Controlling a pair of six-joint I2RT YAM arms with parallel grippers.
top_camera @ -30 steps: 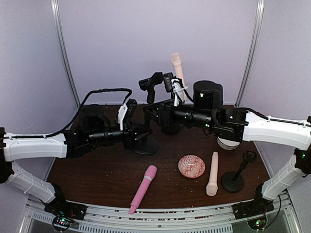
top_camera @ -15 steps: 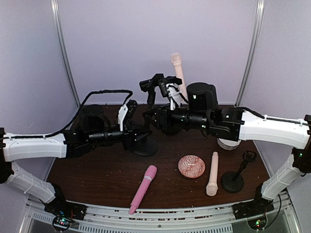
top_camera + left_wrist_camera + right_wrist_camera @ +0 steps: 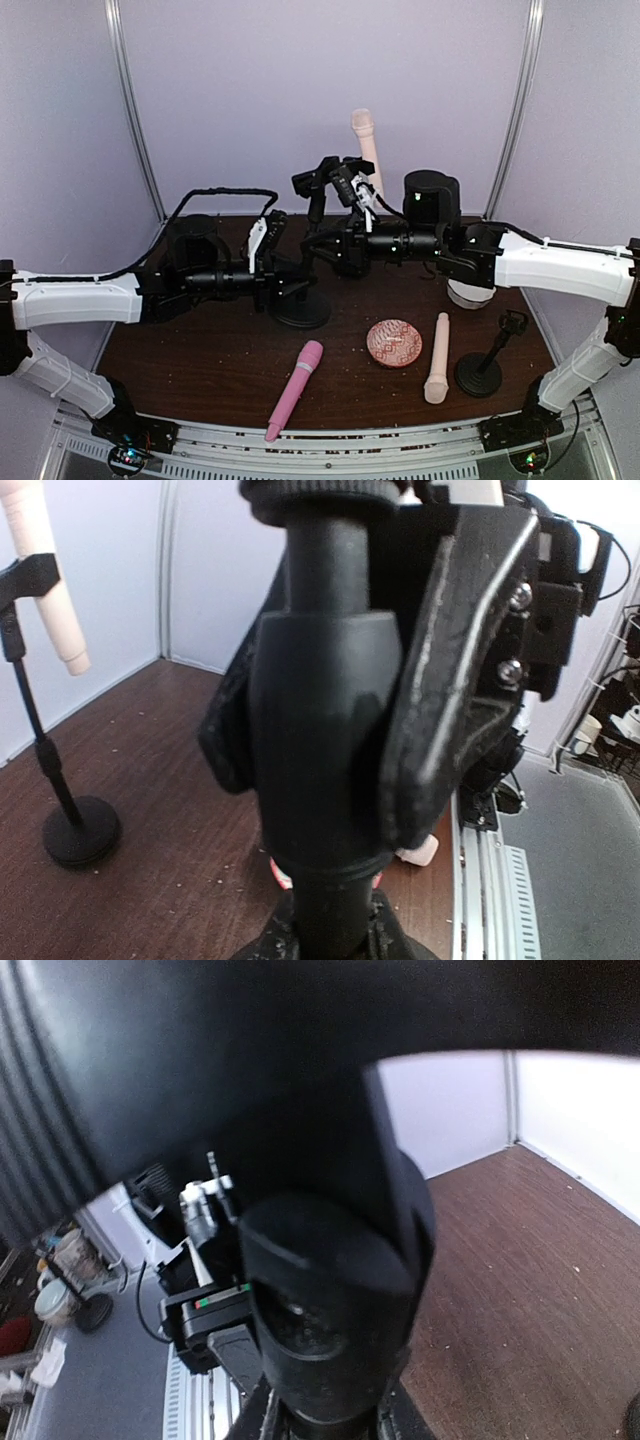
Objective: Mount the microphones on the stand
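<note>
One slim, round-headed pale peach-cream plastic microphone (image 3: 366, 143) clipped head-up in the rear black stand (image 3: 78, 830); a second peach-cream microphone (image 3: 437, 358) and the bright pink microphone (image 3: 295, 389) lying on the dark wooden table (image 3: 200, 360). Left gripper (image 3: 287, 285) — clamped on the pole of the matt black round-based middle stand (image 3: 300, 310); right gripper (image 3: 322, 240) — closed on that pole higher up.

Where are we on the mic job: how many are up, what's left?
Done: one cream microphone sits clipped in the back stand. In hand: the left tool and, it seems, the right tool are shut on the middle stand, whose clip is empty. Left: the pink microphone and second cream microphone lie on the table; the right stand is empty too.
</note>
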